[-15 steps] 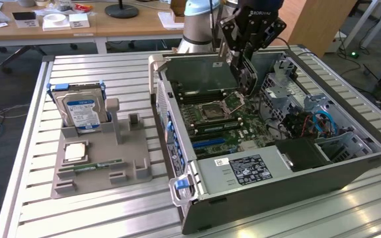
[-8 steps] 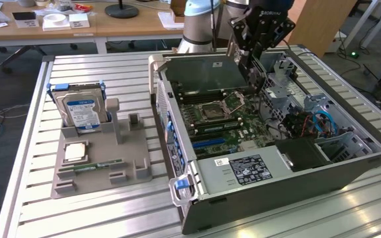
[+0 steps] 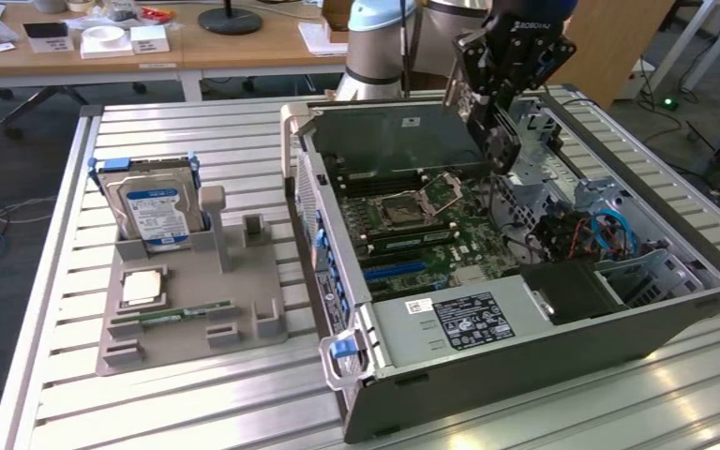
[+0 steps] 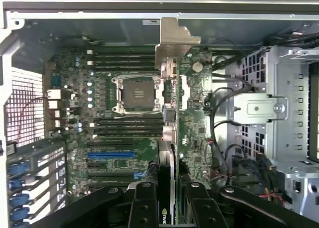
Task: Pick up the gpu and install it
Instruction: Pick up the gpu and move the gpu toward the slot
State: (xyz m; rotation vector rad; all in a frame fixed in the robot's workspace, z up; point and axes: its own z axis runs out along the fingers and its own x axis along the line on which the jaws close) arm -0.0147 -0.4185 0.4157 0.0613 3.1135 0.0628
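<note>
The hand (image 3: 501, 141), above the computer case (image 3: 510, 375), bore white lettering that read ROBOTIQ (its first letters were less clear). Over the case's motherboard, the gpu (image 4: 168, 153) showed a green Nvidia eye logo. The blue label on the hard drive (image 3: 154, 211) beside the case and the black sticker (image 3: 467, 321) inside the case held print too small to read.

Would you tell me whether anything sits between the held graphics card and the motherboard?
Nothing visible does. The gripper holds the graphics card over the open motherboard; loose black cables lie beside it, not beneath.
</note>
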